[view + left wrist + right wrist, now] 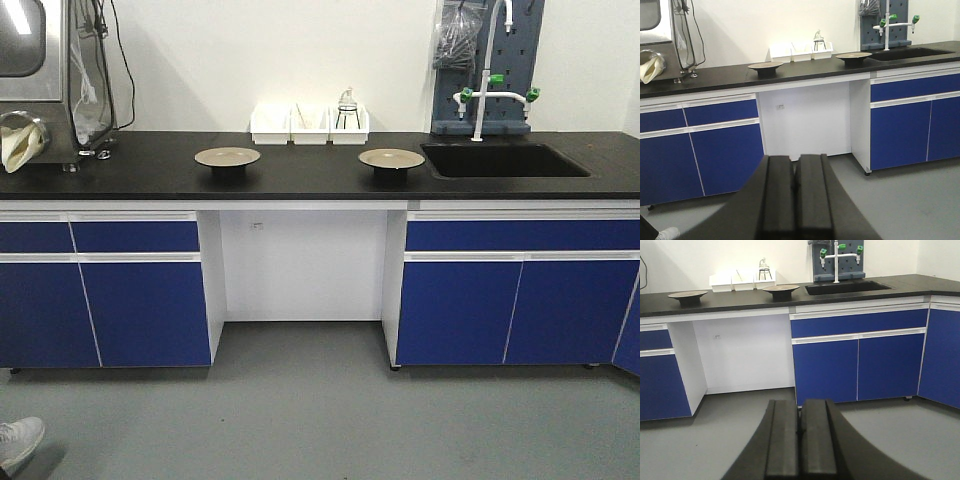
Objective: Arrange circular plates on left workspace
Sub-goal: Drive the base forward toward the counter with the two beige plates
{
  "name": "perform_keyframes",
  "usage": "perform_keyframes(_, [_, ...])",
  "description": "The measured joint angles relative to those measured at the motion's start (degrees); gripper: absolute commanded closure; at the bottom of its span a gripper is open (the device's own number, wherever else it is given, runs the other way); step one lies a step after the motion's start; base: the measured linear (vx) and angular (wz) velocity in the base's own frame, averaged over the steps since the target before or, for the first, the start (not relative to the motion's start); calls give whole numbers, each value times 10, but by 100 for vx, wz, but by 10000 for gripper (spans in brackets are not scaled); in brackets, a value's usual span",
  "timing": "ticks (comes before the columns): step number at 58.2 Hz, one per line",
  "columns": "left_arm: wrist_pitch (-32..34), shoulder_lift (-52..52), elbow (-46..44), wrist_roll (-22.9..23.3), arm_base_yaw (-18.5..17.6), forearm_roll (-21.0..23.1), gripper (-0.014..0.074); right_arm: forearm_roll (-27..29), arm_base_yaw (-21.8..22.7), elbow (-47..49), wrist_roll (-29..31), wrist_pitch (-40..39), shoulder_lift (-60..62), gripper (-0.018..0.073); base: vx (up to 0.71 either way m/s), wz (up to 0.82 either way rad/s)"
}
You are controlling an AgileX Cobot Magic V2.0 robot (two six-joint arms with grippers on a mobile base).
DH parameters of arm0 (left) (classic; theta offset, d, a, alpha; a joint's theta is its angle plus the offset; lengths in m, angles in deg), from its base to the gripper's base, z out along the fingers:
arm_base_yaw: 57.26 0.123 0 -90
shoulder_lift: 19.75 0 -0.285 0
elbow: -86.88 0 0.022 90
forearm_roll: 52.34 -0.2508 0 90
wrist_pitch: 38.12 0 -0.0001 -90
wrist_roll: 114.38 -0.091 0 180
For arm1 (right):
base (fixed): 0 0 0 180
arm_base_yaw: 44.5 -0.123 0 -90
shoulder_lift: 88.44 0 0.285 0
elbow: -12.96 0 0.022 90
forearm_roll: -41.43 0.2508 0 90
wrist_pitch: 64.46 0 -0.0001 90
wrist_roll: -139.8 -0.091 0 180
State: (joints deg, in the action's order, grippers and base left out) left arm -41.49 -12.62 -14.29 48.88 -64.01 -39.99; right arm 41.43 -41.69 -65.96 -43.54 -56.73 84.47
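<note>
1. Two tools reported, left first: the left tool [794, 200] has its jaws pressed together on nothing, higher than the desktop and well apart from the desk [300, 185].
2. Next, the left plate [227, 157] rests level on the desk, above the left side of the open knee space and in front of the white bins [310, 125].
3. Further along, the right plate [391, 159] rests level just beside the sink [505, 160], well apart from its twin.
4. Last, the right tool [801, 440] is likewise closed and empty, equally far back from the desk.
5. Assessment: nothing is gripped yet, so approach is the step in hand. Recommend closing on the desk squarely and opening the jaws before reaching. Take the right plate by its rim, keep it level, and set it down leftward without striking the left plate.
</note>
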Motion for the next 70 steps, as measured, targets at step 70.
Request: perform_keyframes(70, [0, 0, 0, 0, 0, 0, 594, 0, 0, 0, 0, 0, 0, 563, 4, 1])
